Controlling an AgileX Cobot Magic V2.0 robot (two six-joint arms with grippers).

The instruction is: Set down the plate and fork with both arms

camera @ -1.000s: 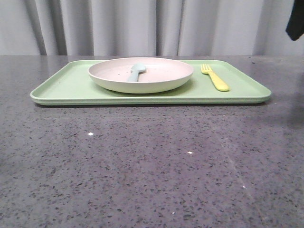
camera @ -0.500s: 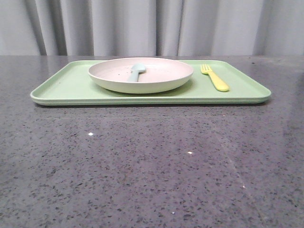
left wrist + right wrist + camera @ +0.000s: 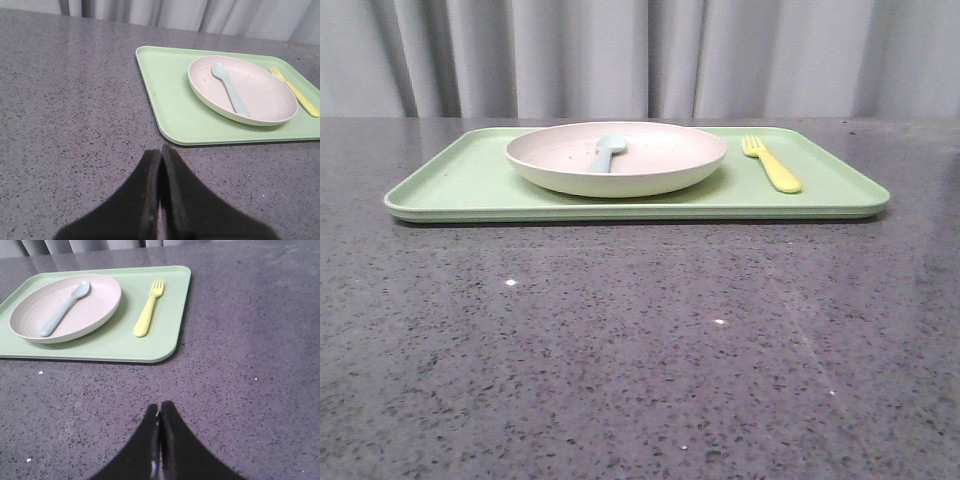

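The pinkish-cream plate (image 3: 616,157) (image 3: 242,89) (image 3: 66,306) sits on the light-green tray (image 3: 460,180) (image 3: 170,95) (image 3: 170,305), with a pale blue spoon (image 3: 608,152) (image 3: 230,88) (image 3: 64,308) lying in it. The yellow fork (image 3: 772,164) (image 3: 296,91) (image 3: 149,314) lies on the tray to the plate's right, tines pointing away from me. My left gripper (image 3: 161,150) is shut and empty above bare table, short of the tray's near left corner. My right gripper (image 3: 160,406) is shut and empty, back from the tray's near right edge. Neither gripper shows in the front view.
The dark speckled table (image 3: 640,340) stretches from the tray to the front edge. Grey curtains (image 3: 620,50) hang behind the table's far edge.
A dark arm part at the front view's top right corner one second ago has left the view. Plate, spoon, fork and tray have not moved.
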